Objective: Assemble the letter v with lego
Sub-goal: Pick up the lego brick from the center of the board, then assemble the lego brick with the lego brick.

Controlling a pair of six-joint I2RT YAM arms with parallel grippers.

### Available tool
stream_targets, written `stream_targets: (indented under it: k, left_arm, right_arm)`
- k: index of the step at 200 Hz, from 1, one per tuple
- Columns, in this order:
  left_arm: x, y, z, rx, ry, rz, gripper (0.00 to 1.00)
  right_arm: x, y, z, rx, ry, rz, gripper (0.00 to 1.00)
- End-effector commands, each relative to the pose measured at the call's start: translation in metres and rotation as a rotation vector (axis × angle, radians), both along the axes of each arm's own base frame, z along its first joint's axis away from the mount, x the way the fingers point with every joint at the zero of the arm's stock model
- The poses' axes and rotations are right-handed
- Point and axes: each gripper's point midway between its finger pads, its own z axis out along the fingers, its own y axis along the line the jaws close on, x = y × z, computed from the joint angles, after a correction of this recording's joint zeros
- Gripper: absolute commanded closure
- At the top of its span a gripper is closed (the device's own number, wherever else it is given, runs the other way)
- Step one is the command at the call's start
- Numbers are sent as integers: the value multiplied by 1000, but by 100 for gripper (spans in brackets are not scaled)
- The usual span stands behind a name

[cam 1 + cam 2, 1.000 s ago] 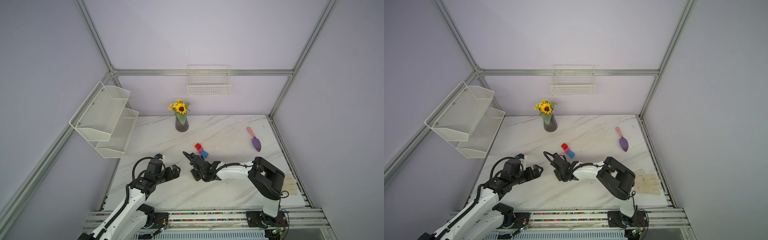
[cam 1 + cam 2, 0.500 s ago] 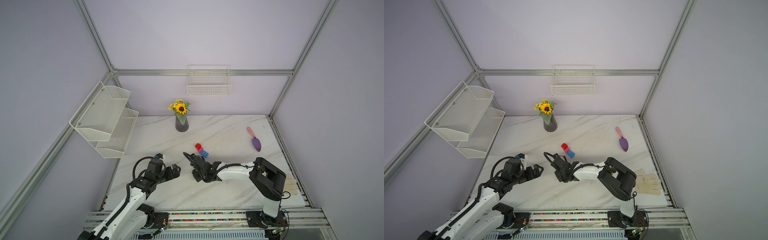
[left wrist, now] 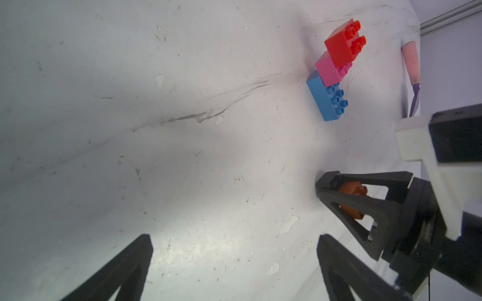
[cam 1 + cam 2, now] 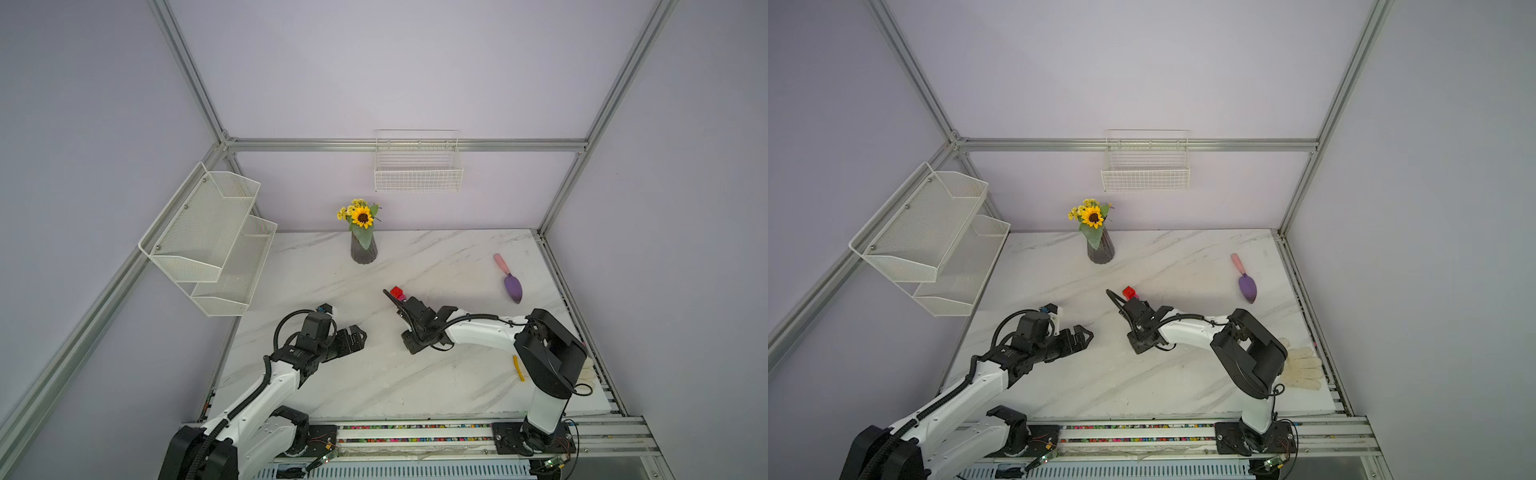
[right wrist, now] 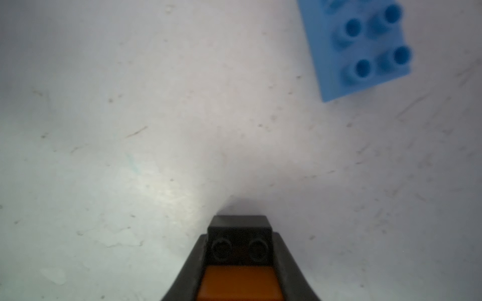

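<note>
Two joined bricks [image 5: 240, 250] sit between right fingers [image 5: 285, 273].

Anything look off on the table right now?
A white glove lies on the tabletop beside the right arm, not part of the build. The surface shows a crease and flaked spots near the brick stack. Nothing spilled.

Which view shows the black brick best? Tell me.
Right wrist: the black brick sits clamped in the right gripper, studs visible, against the orange brick. Left wrist shows it too, beside the orange one; in both top views the gripper hides it.
</note>
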Motion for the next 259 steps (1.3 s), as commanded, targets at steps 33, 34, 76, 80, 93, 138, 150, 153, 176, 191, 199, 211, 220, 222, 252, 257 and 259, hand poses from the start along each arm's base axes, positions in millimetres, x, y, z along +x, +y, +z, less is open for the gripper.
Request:
stream_targets:
  k: [33, 34, 76, 80, 93, 138, 150, 153, 176, 191, 199, 211, 220, 222, 252, 257, 259]
  left_arm:
    - [32, -29, 20, -76, -96, -94, 0]
    - [32, -29, 20, -76, -95, -95, 0]
    - [43, -38, 16, -69, -89, -138, 0]
    - [44, -38, 16, -69, -93, -141, 0]
    - [47, -39, 19, -72, -106, -141, 0]
    - [55, -50, 27, -114, -125, -174, 0]
    - [57, -52, 27, -122, -132, -176, 0]
    - [57, -52, 27, -123, -134, -175, 0]
    - [58, -53, 27, -130, -132, -180, 0]
    - [58, -54, 28, -131, -133, -183, 0]
    - [59, -54, 28, -130, -134, -184, 0]
    - [59, -54, 29, -128, -135, -186, 0]
    - [59, -54, 28, -128, -136, -186, 0]
    - [59, -54, 28, -126, -135, -186, 0]
    - [60, -54, 26, -122, -129, -189, 0]
    - [60, -55, 26, -123, -128, -189, 0]
    - [60, -54, 25, -122, -127, -189, 0]
  right_arm:
    - [49, -16, 39, 7, -26, 32, 100]
    - [50, -16, 40, 6, -28, 34, 100]
    - [75, -5, 45, -12, -78, 98, 100]
    - [76, -3, 44, -13, -78, 107, 100]
    - [80, -3, 42, -27, -86, 122, 100]
    - [90, -4, 43, -51, -149, 169, 100]
    - [87, -2, 41, -38, -141, 189, 100]
    - [87, -2, 42, -37, -144, 190, 100]
    - [87, -1, 36, -38, -141, 203, 100]
    - [86, 1, 29, -33, -121, 214, 100]
    - [85, 1, 25, -34, -114, 217, 100]
    - [86, 1, 21, -34, -113, 218, 100]
    - [86, 3, 20, -27, -111, 218, 100]
    - [86, 3, 19, -26, -110, 218, 100]
    - [88, 6, 16, -15, -112, 215, 100]
    - [88, 5, 15, -17, -109, 213, 100]
    - [88, 6, 15, -18, -109, 213, 100]
